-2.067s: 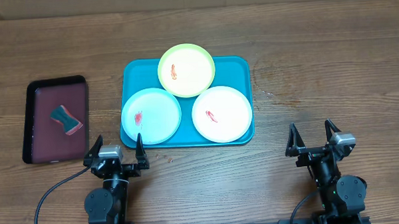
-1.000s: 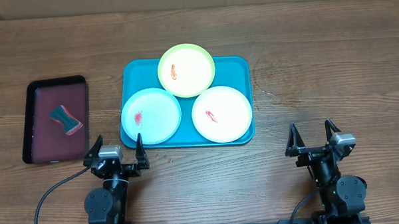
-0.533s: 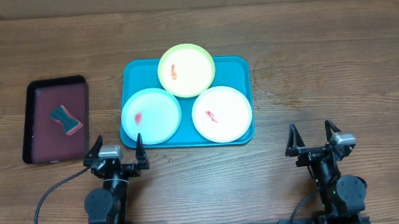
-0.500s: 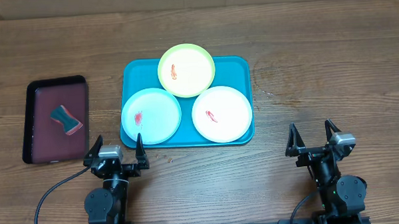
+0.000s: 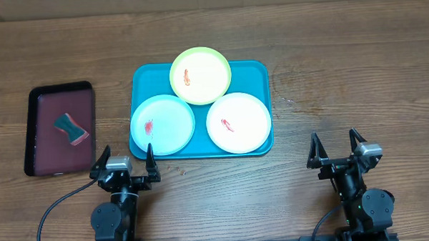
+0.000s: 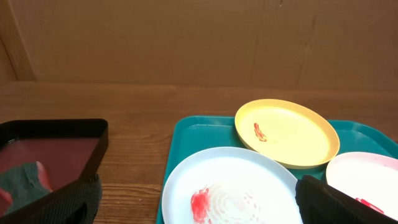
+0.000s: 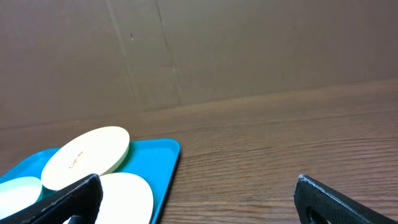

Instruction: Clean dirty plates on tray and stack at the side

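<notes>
Three red-smeared plates (image 5: 162,121) flat on turquoise tray (image 5: 254,75)

No words, numbers, labels or signs can be read in any of the views. The plates, the trays, the sponge and the wooden surface all look plain, with no writing on them.

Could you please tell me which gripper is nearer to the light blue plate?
Left. The left gripper sits just short of the light blue plate; the right gripper is off past the right corner of the tray, much farther away.
</notes>
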Controlling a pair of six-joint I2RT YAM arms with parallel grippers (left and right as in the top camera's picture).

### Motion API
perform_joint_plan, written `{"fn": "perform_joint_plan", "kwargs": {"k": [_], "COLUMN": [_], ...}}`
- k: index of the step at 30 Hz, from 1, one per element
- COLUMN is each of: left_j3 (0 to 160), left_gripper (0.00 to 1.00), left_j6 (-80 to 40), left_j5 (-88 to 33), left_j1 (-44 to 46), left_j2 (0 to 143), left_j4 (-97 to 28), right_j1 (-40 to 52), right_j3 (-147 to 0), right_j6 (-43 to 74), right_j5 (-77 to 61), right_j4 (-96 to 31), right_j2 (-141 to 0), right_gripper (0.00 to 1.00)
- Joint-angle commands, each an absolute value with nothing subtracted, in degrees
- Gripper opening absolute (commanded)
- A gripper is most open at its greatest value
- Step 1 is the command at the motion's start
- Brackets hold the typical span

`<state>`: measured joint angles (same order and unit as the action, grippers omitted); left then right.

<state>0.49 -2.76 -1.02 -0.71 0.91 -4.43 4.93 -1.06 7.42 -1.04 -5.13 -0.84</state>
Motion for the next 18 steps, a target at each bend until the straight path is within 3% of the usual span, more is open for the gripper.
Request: {"fn": "perform_joint_plan", "kwargs": {"k": [1,10,13,18], "left_j3": [0.27,0.27,0.30,0.30], "left_gripper": [1.00,1.00,0.99,1.00], "left_j6": [-1.67,-3.20,-15.99,-47.05], "left_j5": [-0.23,-1.83,-9.56,-23.14], "left_j1": [-0.19,-0.19,-0.19,-0.19], "left_j2": [0.25,0.25,0.25,0.25], "left_j4": [-4.45,-4.40,-3.31,-0.80], "right_j1": [5.08,5.08,5.08,5.08], "right_j3": [-0.47,-0.47,-0.47,-0.47], "right_j6": [7.03,7.03,7.03,7.03], "right_j5": [-0.47,-0.47,-0.47,-0.47], "right_j4": [-4.78,-4.78,-4.78,-4.78], "right_j2": [-0.16,-0.16,-0.16,-0.16], "right_gripper": [1.00,1.00,1.00,1.00]}}
